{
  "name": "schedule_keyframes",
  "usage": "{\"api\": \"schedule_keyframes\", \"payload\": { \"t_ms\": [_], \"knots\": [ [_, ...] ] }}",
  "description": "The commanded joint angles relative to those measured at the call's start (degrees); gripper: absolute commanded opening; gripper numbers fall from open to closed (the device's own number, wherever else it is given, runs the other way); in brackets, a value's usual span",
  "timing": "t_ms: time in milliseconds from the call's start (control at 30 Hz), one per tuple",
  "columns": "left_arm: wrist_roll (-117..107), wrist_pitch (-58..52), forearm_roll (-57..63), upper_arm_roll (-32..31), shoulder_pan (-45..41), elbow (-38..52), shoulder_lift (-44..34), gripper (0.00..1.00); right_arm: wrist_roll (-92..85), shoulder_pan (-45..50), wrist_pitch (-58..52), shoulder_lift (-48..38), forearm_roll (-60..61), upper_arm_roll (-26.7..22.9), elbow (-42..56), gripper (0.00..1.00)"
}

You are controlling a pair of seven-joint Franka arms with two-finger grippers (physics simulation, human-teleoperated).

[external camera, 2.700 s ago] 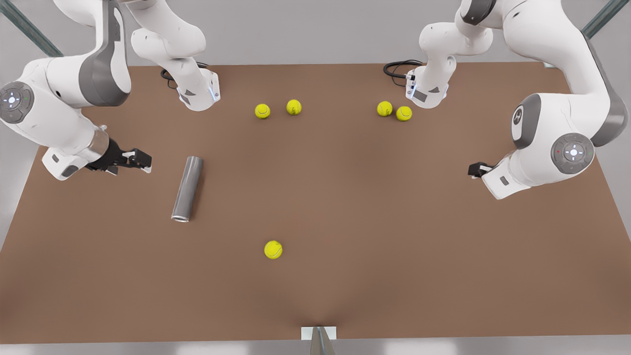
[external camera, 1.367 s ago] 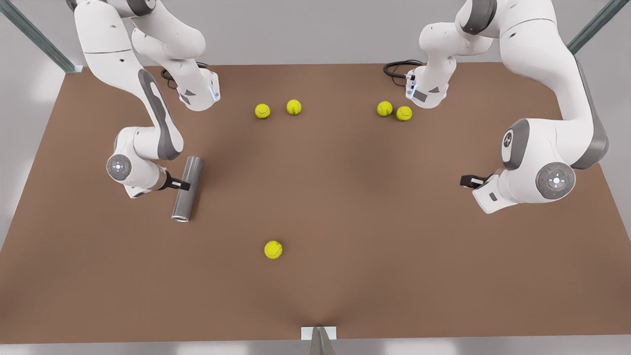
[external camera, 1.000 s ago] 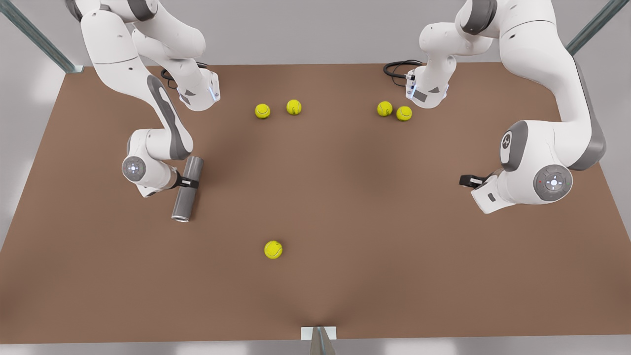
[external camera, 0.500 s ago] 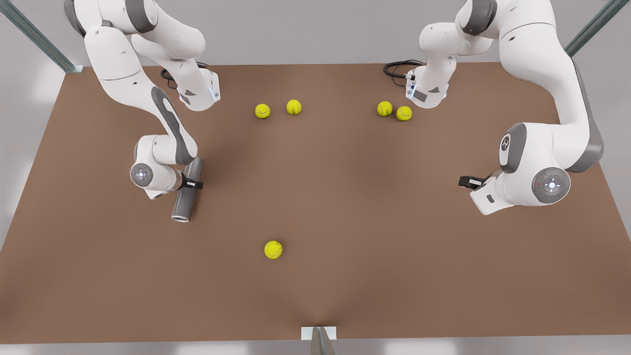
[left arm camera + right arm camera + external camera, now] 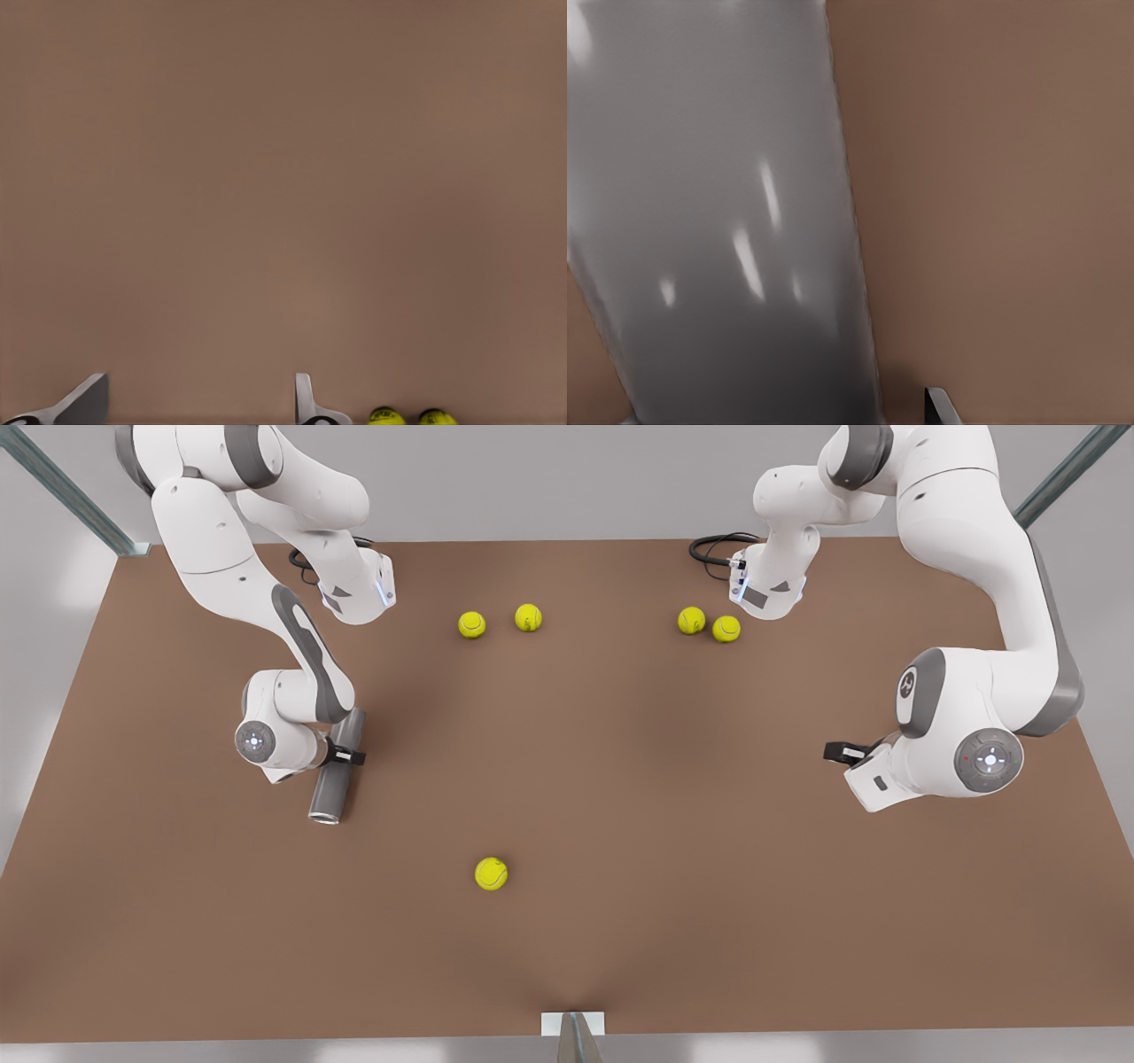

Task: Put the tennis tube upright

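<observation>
Tennis tube (image 5: 337, 766) lies flat on the brown desk (image 5: 620, 797) toward the front view's left, silvery rim nearest the camera. My right fingers (image 5: 347, 756) straddle its middle, one fingertip (image 5: 939, 407) beside its wall (image 5: 718, 221); whether they grip, I cannot tell. My left fingers (image 5: 202, 403) wait spread and empty over bare desk at the front view's right, two tennis balls (image 5: 409, 417) beyond them.

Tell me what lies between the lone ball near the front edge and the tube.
Nothing: in the front view, bare brown table runs from the lone ball to the lying tube, which the right gripper straddles.
</observation>
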Motion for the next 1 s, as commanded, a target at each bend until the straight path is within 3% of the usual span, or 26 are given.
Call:
{"api": "schedule_keyframes", "payload": {
  "t_ms": [0,33,167,200,767,967],
  "knots": [
    [0.00,0.00,0.08,-0.04,-0.02,-0.05,-0.01,1.00,0.00,0.01,0.03,0.00,0.00,0.00,0.00,1.00],
    [0.00,0.00,-0.01,0.05,-0.02,-0.06,0.08,1.00,0.00,0.01,-0.06,0.00,0.00,0.00,0.00,1.00],
    [0.00,-0.18,-0.01,0.05,-0.02,-0.06,0.08,1.00,0.00,0.01,-0.06,-0.09,0.00,0.00,0.18,0.79],
    [0.00,-0.26,-0.01,0.05,-0.02,-0.06,0.08,1.00,-0.09,0.01,-0.06,-0.09,0.00,0.00,0.26,0.78],
    [0.00,-0.35,-0.01,0.05,-0.02,-0.32,0.08,1.00,-1.14,0.80,-0.94,-0.18,0.00,0.00,2.11,0.75],
    [0.00,-0.35,-0.01,0.05,-0.02,-0.32,-0.01,1.00,-0.53,5.72,-4.28,-0.09,0.53,0.00,7.38,0.75]
  ]
}}
